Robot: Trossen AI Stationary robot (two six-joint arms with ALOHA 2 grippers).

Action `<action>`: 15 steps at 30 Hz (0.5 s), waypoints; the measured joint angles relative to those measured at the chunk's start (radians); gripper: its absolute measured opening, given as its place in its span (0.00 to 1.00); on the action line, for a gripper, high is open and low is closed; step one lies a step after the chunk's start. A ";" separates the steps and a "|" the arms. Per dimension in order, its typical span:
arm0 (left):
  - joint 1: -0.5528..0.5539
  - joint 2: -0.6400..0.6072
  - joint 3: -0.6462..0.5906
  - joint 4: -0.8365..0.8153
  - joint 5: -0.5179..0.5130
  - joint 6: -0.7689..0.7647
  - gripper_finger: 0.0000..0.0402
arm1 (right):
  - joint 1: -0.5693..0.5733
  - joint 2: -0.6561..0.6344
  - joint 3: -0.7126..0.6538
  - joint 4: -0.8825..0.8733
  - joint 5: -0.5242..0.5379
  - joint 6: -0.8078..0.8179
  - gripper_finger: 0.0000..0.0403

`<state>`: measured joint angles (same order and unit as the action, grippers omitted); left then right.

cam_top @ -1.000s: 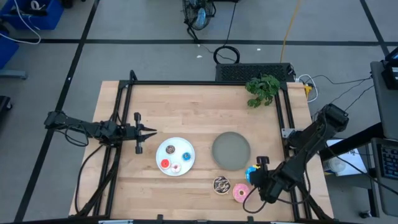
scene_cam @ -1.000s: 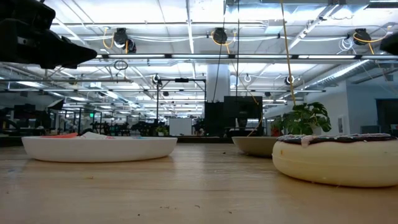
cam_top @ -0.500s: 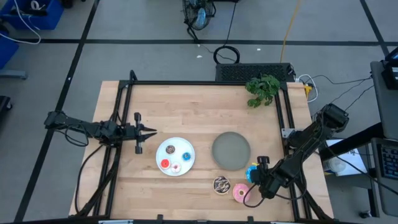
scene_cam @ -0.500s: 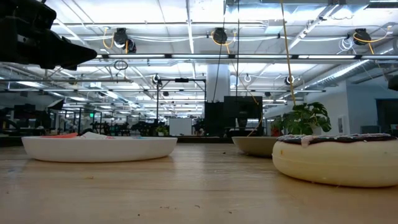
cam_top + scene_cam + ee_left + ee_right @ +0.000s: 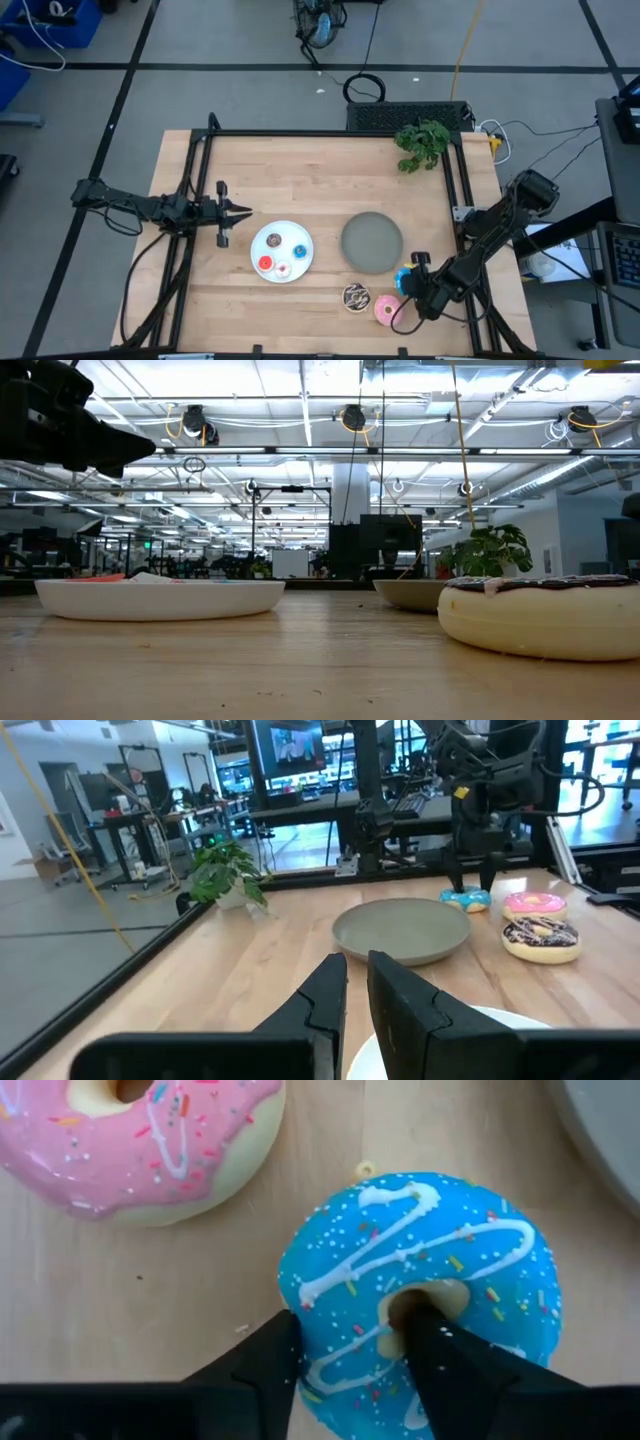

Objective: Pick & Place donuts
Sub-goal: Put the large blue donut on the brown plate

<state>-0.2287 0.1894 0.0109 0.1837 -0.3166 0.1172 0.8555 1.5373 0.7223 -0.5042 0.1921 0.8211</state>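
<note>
The large blue donut (image 5: 420, 1290) lies flat on the table near the right front, also in the high view (image 5: 404, 275). The large pink donut (image 5: 386, 309) and the brown sprinkled donut (image 5: 355, 296) lie beside it. My right gripper (image 5: 350, 1335) is open right above the blue donut, one finger in its hole and one outside its rim. Four mini donuts lie on the white plate (image 5: 262, 238). My left gripper (image 5: 244, 211) is shut and empty, left of the white plate. My right gripper points down at the blue donut. One finger (image 5: 432, 1342) stands in the donut's hole and the other finger (image 5: 268, 1360) stands at the outer rim, across one side of the ring (image 5: 340, 1295). I cannot tell whether they touch it. The donut lies flat on the table.
The grey plate (image 5: 372, 241) stands just beyond the blue donut, toward the table's far side. A potted green plant (image 5: 422, 145) stands at the far right corner. A black frame rail (image 5: 465, 200) runs along the table's edges.
My right gripper has gone down toward the blue donut. The donuts and plates have kept still.
</note>
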 joint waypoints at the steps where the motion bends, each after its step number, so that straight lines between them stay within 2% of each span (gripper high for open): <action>1: 0.000 0.000 0.000 0.000 0.000 -0.002 0.13 | 0.000 0.002 0.000 0.005 0.001 0.000 0.38; 8: 0.000 0.000 0.000 0.001 0.000 -0.016 0.13 | -0.008 -0.058 0.006 0.013 -0.011 -0.011 0.05; 15: 0.000 0.000 0.000 0.001 -0.003 0.012 0.13 | -0.019 -0.184 0.083 -0.105 0.046 -0.064 0.04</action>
<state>-0.2289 0.1894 0.0109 0.1844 -0.3199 0.1293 0.8365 1.3531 0.8058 -0.6089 0.2383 0.7576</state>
